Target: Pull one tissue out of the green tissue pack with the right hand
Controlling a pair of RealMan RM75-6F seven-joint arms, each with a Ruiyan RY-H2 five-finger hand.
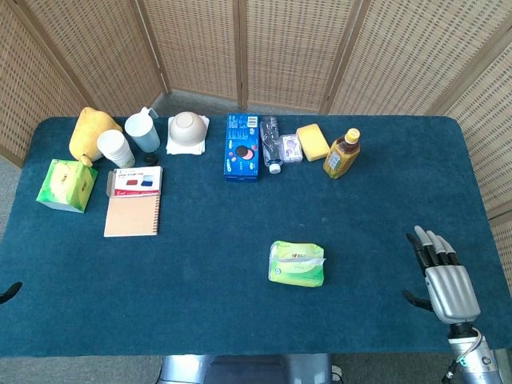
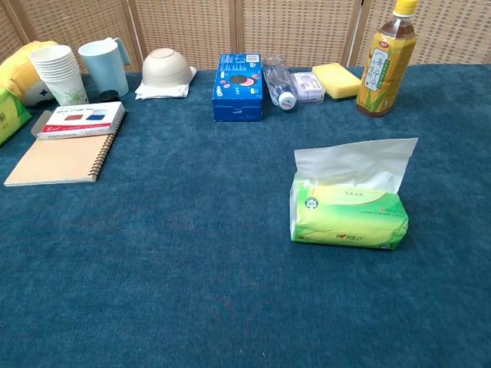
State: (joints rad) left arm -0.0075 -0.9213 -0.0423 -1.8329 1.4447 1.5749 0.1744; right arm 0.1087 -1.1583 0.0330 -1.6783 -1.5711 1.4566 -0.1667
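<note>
Well right of the green tissue pack (image 1: 297,264), my right hand (image 1: 445,276) hovers empty, fingers straight; I'd pinch that flimsy tissue (image 2: 354,162) standing up top; the pack looks light and may lift.

Head view looks steeply down on the whole table (image 1: 240,320); chest view, low and close, shares its middle.

Table (image 1: 240,320) has dark blue cloth. Green tissue pack (image 1: 297,263) sits right of centre. Back row: bowl (image 1: 188,128), blue box (image 1: 242,147), plastic bottle (image 1: 271,143), yellow sponge (image 1: 313,142), tea bottle (image 1: 342,154). Left side: spiral notebook (image 1: 133,210), green box (image 1: 66,185), paper cups (image 1: 115,148).
</note>
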